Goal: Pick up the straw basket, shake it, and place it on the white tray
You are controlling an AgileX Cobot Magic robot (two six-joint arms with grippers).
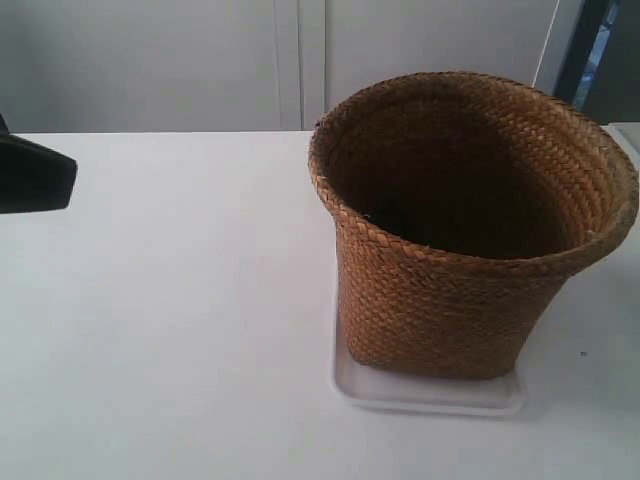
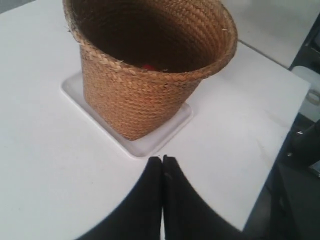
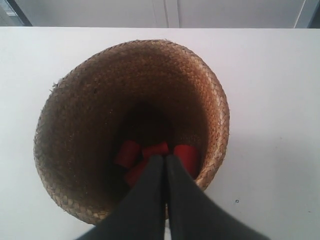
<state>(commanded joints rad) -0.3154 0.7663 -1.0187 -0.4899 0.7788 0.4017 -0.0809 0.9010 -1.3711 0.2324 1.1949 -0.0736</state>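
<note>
The straw basket (image 1: 440, 310) stands upright on the white tray (image 1: 430, 395), whose rim shows around its base. In the left wrist view the basket (image 2: 140, 95) fills the tray (image 2: 150, 145), and my left gripper (image 2: 162, 159) is shut and empty, just off the tray's corner. The right wrist view looks at a slant into the basket (image 3: 90, 100). My right gripper (image 3: 164, 157) hangs above it, shut with nothing between the fingers, and its fingers cross over the near rim. Several red pieces (image 3: 186, 154) lie on the basket's floor.
A black arm part (image 1: 35, 175) juts in at the exterior view's left edge. The white table (image 1: 170, 330) ends at an edge (image 2: 272, 165) beside the left gripper, with dark equipment (image 2: 300, 200) beyond. A grey wall (image 1: 200, 60) backs the table.
</note>
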